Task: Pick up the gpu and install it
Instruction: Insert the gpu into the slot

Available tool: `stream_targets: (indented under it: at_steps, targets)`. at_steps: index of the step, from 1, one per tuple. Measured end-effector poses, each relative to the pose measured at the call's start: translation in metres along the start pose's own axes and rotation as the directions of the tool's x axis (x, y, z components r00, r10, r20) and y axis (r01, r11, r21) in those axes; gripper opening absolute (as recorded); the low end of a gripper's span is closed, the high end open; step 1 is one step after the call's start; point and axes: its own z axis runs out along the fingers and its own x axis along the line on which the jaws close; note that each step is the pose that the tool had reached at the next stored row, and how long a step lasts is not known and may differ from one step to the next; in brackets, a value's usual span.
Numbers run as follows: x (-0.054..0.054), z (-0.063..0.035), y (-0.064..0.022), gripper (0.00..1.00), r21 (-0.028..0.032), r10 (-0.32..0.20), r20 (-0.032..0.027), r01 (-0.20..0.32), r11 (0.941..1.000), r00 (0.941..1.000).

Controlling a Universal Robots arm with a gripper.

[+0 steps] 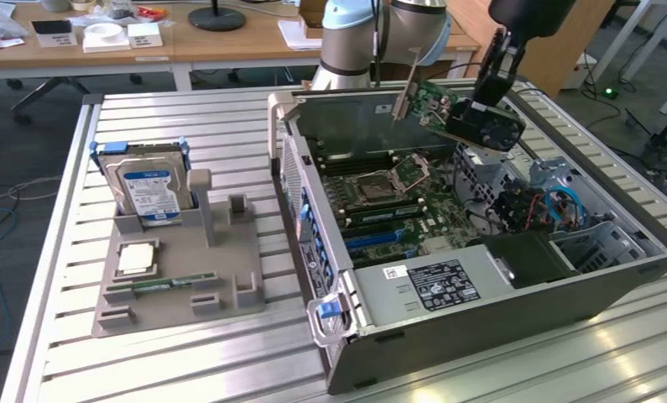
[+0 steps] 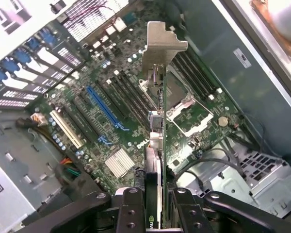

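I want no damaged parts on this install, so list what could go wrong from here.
1. The gripper holds the gpu, a slim dark card with a silver end bracket, above the green motherboard. If it is misaligned with the long blue slot, its edge could strike the board.
2. The open metal processor socket lies below, near the card, and a slip might damage it.
3. Loose black cables nearby could snag.

Arm [image 1: 353, 34]: grey tube, pale blue joint cap, black wrist section. Gripper [image 2: 157, 213]: black, two blocky fingers [image 2: 130, 211], round screw holes on each.
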Motion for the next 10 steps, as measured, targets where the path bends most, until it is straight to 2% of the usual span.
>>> stream_targets:
  at_steps: [5, 10]
  targets:
    - [0.0, 0.0001, 0.0, 0.26, -0.0012, -0.068, -0.004, 0.068, 0.9977, 0.9977]
    - [0.0, 0.0001, 0.0, 0.26, -0.0026, -0.136, -0.0079, 0.136, 0.9908, 0.9907]
